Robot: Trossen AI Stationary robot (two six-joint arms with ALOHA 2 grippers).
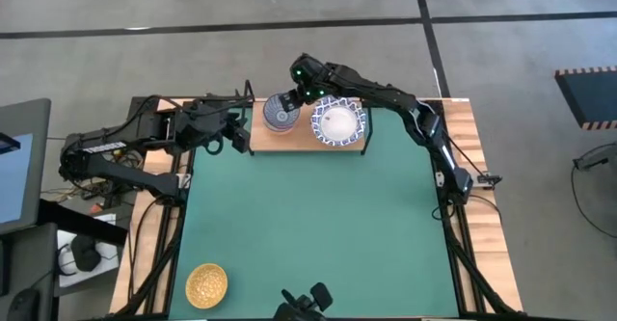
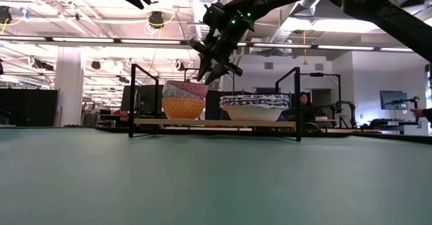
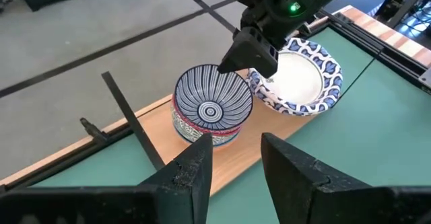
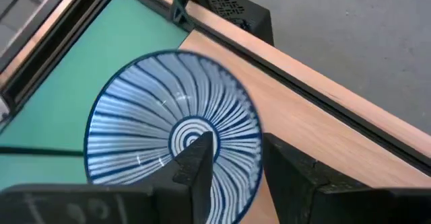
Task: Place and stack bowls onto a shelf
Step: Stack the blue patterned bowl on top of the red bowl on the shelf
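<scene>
Nearest the camera, a golden-yellow bowl (image 1: pixel 206 284) is seen alone on the worktop (image 1: pixel 308 225). Above the grey-blue patterned bowl (image 1: pixel 281 112), stacked on the shelf (image 1: pixel 299 140) beside the white bowls (image 1: pixel 338 121), the right hand (image 1: pixel 297 97) is held slightly open, empty. The left hand (image 1: pixel 234 130) is parked, slightly open.

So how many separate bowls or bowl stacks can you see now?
3: small-bowl stack and white lattice stack on the shelf; yellow bowl on the mat. Nested bowls may be hidden.
</scene>
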